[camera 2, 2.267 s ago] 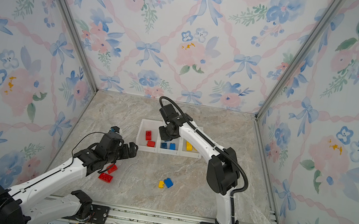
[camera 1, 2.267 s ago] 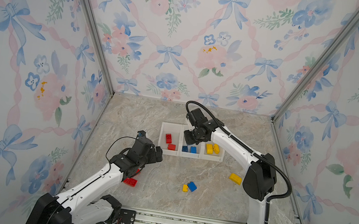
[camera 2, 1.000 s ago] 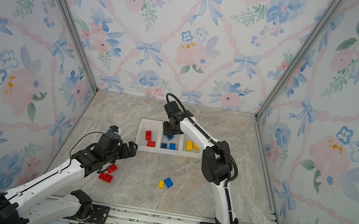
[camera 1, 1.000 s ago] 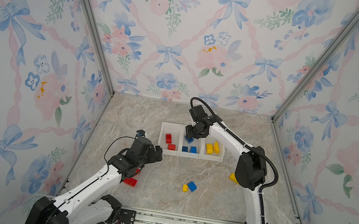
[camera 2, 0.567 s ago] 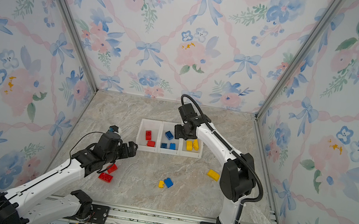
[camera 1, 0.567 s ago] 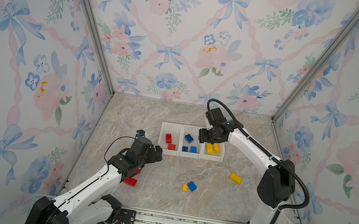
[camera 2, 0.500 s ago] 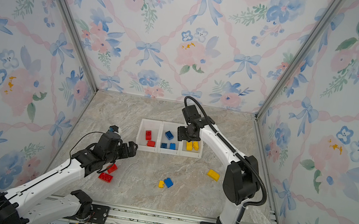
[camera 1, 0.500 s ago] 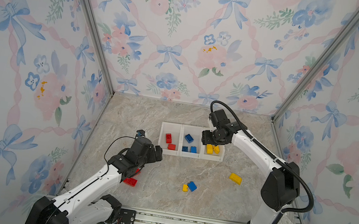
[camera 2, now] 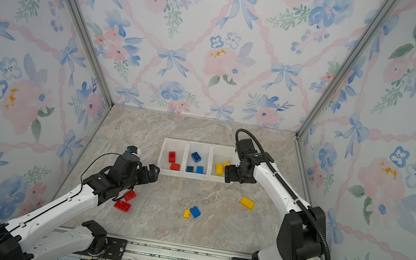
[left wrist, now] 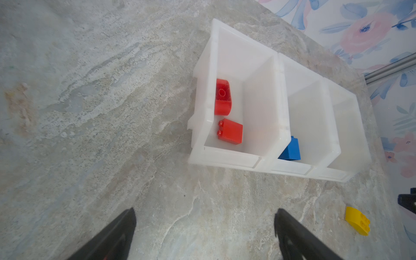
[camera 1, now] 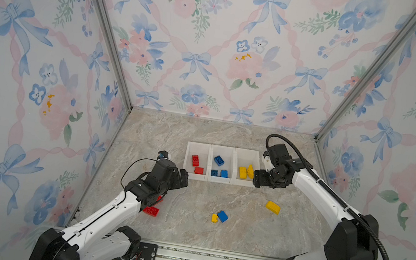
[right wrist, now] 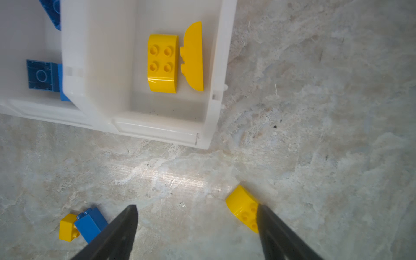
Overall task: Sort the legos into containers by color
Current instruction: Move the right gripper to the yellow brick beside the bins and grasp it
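Right gripper point(right wrist: 195, 206) stands with jaws spread and nothing between them, low over the grey marble-patterned tabletop point(camera 1: 185, 231). The row of three joined white plastic open-top containers point(camera 1: 223, 147) lies directly ahead of its fingertips. The end compartment nearest this gripper holds two glossy yellow curved studded plastic bricks point(right wrist: 162, 63), lying side by side and touching.

Assessment: this arm is between placements and the sort is partly done. A loose yellow curved brick point(right wrist: 242, 208) lies on the tabletop close beside one fingertip, studs facing up. A small yellow square brick point(right wrist: 68, 227) and a blue rectangular brick point(right wrist: 91, 224) touch each other beyond the opposite fingertip. The likely next move is a pick of the loose yellow curved brick. It calls for re-centring the jaws over it and closing on its flat faces, since the rounded back may slip.

The left gripper point(left wrist: 205, 209) is likewise wide open and empty, with the compartment holding two red studded bricks point(left wrist: 229, 134) ahead of it. Two red rectangular bricks point(camera 1: 151, 210) lie behind it, beneath its arm, unsorted. Three blue studded bricks point(camera 1: 219, 160) occupy the middle compartment.
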### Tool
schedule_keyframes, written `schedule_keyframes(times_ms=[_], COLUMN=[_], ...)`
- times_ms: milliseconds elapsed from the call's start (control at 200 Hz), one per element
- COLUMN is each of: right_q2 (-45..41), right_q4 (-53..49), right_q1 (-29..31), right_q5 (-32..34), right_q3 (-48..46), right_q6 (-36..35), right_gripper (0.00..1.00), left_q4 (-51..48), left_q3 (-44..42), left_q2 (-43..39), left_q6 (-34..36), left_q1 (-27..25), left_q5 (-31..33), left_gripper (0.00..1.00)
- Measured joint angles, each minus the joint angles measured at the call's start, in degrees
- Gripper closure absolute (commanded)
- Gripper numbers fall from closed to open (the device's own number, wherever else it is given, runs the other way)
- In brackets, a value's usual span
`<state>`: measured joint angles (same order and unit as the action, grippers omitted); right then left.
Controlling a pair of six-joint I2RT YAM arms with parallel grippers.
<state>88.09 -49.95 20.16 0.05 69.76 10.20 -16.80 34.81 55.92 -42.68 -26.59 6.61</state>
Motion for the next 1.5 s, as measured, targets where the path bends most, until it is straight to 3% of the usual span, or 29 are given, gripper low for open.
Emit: schedule_keyframes(times_ms=[425, 1010, 1500], right_q2=[0.33, 5.38, 5.62], right_q4=[0.44, 4.74, 5.81], right_q1=[-7.72, -8.66, -7.80], right_q5=[-1.20, -1.40, -2.01], right_q3=[-8.26, -12.66, -15.04], right_q6=[-0.90, -0.85, -0.35], right_gripper=[0.03, 0.04, 0.13], left_q4=[0.00, 0.00, 0.00], left_q3=[0.00, -0.17, -0.28], left_q2=[0.00, -0.28, -0.48], left_q6=[0.00, 0.02, 0.02], left_q1=[0.00, 0.00, 0.00], left_q5=[-0.09, -0.09, -0.07], left_gripper=[0.02, 0.02, 0.02])
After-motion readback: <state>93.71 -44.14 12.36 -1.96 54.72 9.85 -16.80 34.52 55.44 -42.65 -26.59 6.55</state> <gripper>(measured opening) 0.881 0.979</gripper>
